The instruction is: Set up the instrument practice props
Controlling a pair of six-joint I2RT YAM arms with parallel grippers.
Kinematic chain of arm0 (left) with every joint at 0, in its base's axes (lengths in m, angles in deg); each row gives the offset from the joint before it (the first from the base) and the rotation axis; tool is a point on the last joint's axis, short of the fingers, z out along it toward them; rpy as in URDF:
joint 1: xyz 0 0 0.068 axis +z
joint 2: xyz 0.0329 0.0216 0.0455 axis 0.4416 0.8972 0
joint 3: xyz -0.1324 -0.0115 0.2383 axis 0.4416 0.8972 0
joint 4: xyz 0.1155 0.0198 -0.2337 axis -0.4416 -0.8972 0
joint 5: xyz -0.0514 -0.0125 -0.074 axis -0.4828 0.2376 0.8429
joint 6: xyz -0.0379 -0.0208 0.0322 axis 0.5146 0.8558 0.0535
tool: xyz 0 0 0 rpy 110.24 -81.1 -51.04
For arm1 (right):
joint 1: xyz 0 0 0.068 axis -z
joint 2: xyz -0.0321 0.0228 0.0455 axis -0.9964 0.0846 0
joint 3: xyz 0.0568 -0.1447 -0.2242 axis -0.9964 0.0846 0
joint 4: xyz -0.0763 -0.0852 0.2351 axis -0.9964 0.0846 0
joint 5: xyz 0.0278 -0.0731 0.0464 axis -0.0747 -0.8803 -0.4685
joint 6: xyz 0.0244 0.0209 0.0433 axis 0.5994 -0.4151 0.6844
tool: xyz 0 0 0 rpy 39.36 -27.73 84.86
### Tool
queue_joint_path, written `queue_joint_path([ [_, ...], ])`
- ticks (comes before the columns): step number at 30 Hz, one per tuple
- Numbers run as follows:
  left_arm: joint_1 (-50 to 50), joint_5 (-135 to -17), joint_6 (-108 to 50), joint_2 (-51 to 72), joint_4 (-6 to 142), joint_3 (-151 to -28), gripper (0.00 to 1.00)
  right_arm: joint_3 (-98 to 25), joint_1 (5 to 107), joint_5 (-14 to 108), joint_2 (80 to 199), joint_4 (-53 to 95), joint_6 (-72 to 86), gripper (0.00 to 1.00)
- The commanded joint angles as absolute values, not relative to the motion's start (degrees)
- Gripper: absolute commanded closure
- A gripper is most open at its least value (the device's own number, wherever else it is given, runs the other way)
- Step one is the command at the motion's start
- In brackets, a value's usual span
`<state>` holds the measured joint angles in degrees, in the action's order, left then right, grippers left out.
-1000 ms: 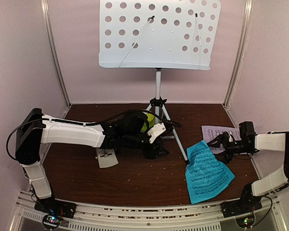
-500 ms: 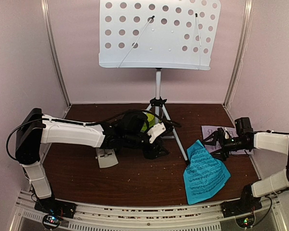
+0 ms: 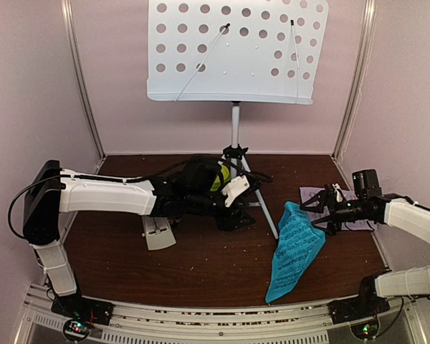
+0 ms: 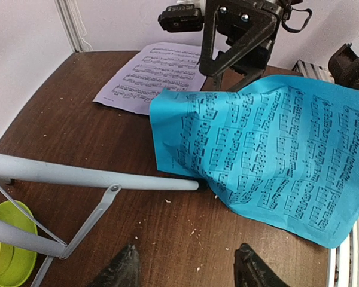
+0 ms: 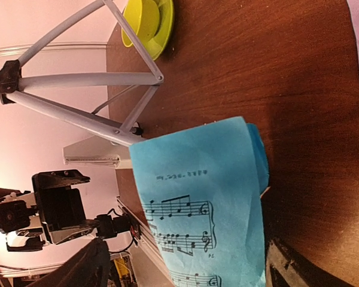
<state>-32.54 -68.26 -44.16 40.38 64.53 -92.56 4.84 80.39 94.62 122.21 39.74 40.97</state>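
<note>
My right gripper [image 3: 321, 215]: clamped on the blue sheet [image 3: 290, 249] hanging below it; apparently mid-lift; next, carry up onto the stand [image 3: 229, 82].

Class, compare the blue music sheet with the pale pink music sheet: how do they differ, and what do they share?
The blue music sheet is bright turquoise; the pale pink music sheet is faint lilac-pink. The blue one hangs curled from the right gripper, lower end on the table; the pink one lies flat on it. Both carry printed staves of notes.
</note>
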Motion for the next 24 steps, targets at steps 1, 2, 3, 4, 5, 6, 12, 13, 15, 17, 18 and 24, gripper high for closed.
queue_joint_path([
  [1, -33.12, -67.66, -44.34, 41.30, 66.99, -93.87, 0.44, 4.26, 77.47, 94.40, 118.68, 34.85, 49.12, 0.11],
  [2, -33.12, -67.82, -43.72, 41.20, 67.37, -93.59, 0.44, 4.46, 76.77, 94.34, 118.05, 32.17, 51.67, 0.11],
  [3, -33.12, -67.96, -43.16, 40.92, 68.01, -92.97, 0.44, 4.57, 75.95, 94.30, 117.56, 28.91, 53.92, 0.11],
  [4, -33.12, -68.09, -42.46, 40.62, 69.01, -92.25, 0.44, 4.37, 75.09, 94.00, 117.29, 27.14, 55.89, 0.11],
  [5, -33.17, -68.23, -41.70, 40.22, 69.77, -91.55, 0.43, 4.07, 73.98, 93.60, 117.21, 25.78, 57.31, 0.10],
  [6, -33.13, -68.35, -41.07, 39.92, 70.38, -90.88, 0.43, 3.68, 72.72, 93.14, 117.36, 24.74, 58.34, 0.10],
  [12, -33.12, -69.32, -38.06, 37.65, 72.73, -86.59, 0.43, 2.70, 65.87, 90.39, 121.53, 20.76, 60.08, 0.11],
  [13, -33.12, -69.51, -38.01, 37.37, 72.53, -86.08, 0.43, 2.63, 65.19, 90.00, 122.15, 21.08, 59.85, 0.13],
  [15, -33.12, -70.24, -37.75, 36.64, 72.47, -85.25, 0.43, 1.97, 64.42, 88.23, 122.40, 25.05, 57.47, 0.19],
  [17, -33.12, -71.00, -37.79, 36.05, 72.40, -84.70, 0.43, -0.88, 64.26, 84.20, 121.53, 34.35, 51.98, 0.25],
  [18, -33.12, -71.41, -37.86, 35.85, 72.12, -84.71, 0.43, -2.48, 64.23, 82.15, 120.98, 39.74, 49.21, 0.27],
  [24, -33.12, -73.24, -38.29, 35.68, 70.98, -85.31, 0.43, -11.71, 64.25, 71.61, 118.94, 62.53, 36.95, 0.45],
])
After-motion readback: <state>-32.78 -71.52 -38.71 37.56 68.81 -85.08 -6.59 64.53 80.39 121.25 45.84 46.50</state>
